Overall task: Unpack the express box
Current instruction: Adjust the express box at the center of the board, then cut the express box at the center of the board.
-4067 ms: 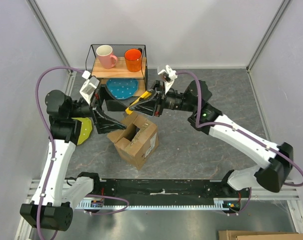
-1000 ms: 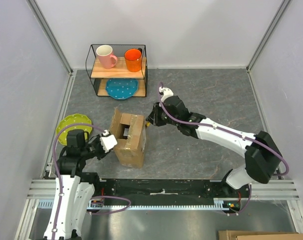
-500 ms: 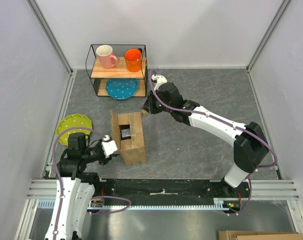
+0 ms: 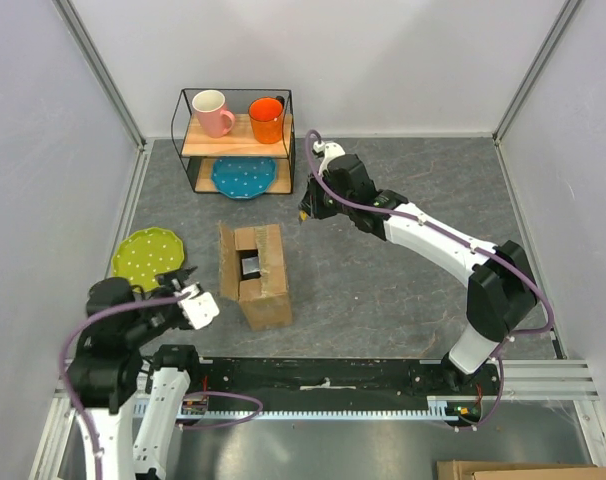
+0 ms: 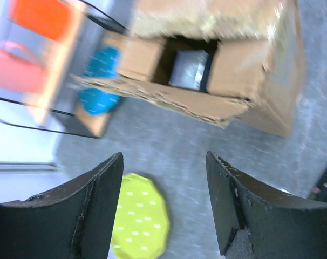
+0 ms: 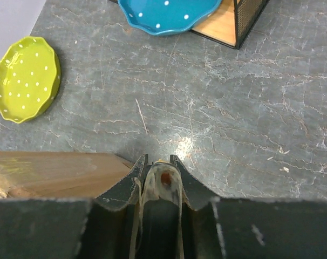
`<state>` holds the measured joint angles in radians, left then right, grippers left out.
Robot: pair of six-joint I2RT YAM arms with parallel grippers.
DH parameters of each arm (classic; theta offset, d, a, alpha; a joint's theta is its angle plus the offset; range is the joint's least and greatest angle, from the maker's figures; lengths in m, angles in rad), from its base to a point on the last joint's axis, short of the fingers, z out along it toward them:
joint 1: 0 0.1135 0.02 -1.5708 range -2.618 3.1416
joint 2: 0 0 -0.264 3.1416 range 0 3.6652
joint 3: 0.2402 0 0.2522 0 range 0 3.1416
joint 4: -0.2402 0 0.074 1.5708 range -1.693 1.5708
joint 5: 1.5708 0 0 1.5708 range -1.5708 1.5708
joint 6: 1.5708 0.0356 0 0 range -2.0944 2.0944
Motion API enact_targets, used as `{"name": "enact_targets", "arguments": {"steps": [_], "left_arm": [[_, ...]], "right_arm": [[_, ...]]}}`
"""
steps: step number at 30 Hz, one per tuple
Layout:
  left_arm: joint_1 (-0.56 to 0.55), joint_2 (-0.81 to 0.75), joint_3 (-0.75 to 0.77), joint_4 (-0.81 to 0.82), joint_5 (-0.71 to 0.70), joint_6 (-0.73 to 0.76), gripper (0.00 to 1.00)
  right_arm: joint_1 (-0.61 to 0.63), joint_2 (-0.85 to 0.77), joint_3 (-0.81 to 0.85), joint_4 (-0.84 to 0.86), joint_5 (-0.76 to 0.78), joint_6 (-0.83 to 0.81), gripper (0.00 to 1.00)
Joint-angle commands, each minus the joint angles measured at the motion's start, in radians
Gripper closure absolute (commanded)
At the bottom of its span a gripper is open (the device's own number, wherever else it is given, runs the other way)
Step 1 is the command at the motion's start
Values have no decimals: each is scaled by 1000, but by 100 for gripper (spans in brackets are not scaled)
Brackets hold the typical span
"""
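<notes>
The express box (image 4: 266,292) sits left of centre on the grey table (image 4: 383,300), flaps open. It lies just right of the left end effector (image 5: 163,157), which stands wide and empty. The right end effector (image 6: 158,159) narrowly pinches a small yellowish tool (image 6: 162,182) and hovers near the box's far right corner.

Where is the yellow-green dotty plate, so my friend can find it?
Start at the black wire rack with wooden shelves at the back of the grey stone-patterned table. Come forward along the left wall: the round yellow-green plate with white dots lies flat on the table, left of the open brown cardboard box. The blue dotted plate sits on the rack's bottom shelf instead.
</notes>
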<state>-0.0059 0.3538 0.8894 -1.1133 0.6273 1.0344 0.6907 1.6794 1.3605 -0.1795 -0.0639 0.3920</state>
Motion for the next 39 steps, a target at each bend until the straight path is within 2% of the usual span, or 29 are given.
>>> {"name": "enact_targets", "arguments": {"steps": [1,4,7,8,10,11,15,19,20,23,27,28,29,31,35,39], "left_arm": [[3,-7,233,44,-17,-46,31],[1,23,363,111,9,-125,34],[3,49,407,242,154,-175,37],[4,59,402,309,269,-175,38],[4,112,376,386,369,-183,40],[4,140,367,476,435,-198,42],[4,250,304,733,523,-252,44],[-2,353,247,885,632,-196,44],[-11,369,226,886,640,-119,45],[-51,407,192,870,650,11,45],[-155,453,216,649,611,275,45],[-173,459,226,491,571,356,45],[-187,468,238,419,548,521,45],[-207,473,237,292,487,669,45],[-206,470,229,213,411,731,46],[-206,473,220,89,313,881,48]], "right_arm": [[-10,-41,-11,-6,13,-28,100],[-13,-70,-44,-5,7,-25,100],[-13,-93,-69,3,-4,-9,100],[-11,-107,-77,12,-8,5,100],[-11,-128,-103,26,-20,24,100],[-13,-135,-112,41,-27,31,100],[-13,-164,-172,97,-53,94,100],[-11,-168,-175,172,-121,168,100],[-7,-167,-176,173,-134,186,100],[12,-158,-161,222,-165,229,100],[30,-141,-136,241,-189,260,100],[33,-135,-132,244,-192,269,100],[39,-132,-118,244,-200,274,100],[46,-116,-106,245,-206,281,100],[62,-98,-72,244,-211,281,100],[63,-76,-51,227,-209,272,100]]}}
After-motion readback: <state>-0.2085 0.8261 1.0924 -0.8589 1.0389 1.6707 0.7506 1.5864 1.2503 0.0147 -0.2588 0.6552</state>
